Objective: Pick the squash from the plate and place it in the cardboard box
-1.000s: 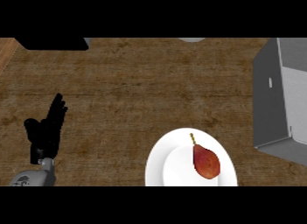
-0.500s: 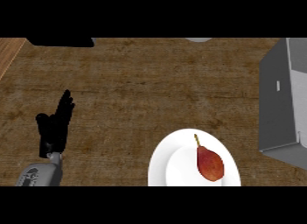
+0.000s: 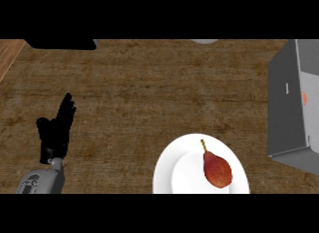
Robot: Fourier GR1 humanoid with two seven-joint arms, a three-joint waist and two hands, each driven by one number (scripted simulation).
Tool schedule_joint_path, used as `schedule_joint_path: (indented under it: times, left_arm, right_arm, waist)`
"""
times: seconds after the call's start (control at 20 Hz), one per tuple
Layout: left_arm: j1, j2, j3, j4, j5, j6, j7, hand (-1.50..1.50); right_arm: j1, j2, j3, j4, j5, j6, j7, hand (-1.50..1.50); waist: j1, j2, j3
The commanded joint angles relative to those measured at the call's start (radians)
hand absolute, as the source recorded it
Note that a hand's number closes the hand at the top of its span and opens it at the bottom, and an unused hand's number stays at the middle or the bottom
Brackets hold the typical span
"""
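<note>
A reddish-brown, pear-shaped squash with a thin stem lies on a white plate at the lower middle of the head view. At the right edge stands the grey box, partly cut off by the frame. My left hand rests at the lower left, fingers straight and pointing up, well apart from the plate. A black fingertip of my right hand shows at the right edge, over the box.
The dark wooden counter stretches across the view. A black object sits at the top left edge, and a pale round thing peeks in at the top middle. A lighter wood strip runs along the far left.
The view has hardly shifted; the box now sits only slightly further right. The left hand shows slightly more to the right. The squash stays on the plate.
</note>
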Motion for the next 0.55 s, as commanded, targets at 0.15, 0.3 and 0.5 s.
schedule_joint_path:
  times: [0.15,0.3,0.5]
  left_arm:
    - [0.025,0.0,0.011,-0.019,0.003,0.008,0.008,0.0]
    - [0.015,-0.002,0.009,-0.018,0.005,0.001,0.012,0.0]
    - [0.002,0.01,0.023,-0.009,0.004,-0.004,0.009,0.0]
  right_arm:
    - [-0.064,0.087,-0.123,0.145,-0.174,0.153,-0.204,-1.5]
    - [-0.104,0.056,-0.204,0.246,-0.272,0.286,-0.205,-1.5]
    - [-0.108,-0.025,-0.284,0.397,-0.315,0.389,-0.253,-1.5]
  waist:
    - [-0.016,-0.006,0.0]
    - [-0.017,-0.004,0.0]
    - [-0.02,-0.002,0.0]
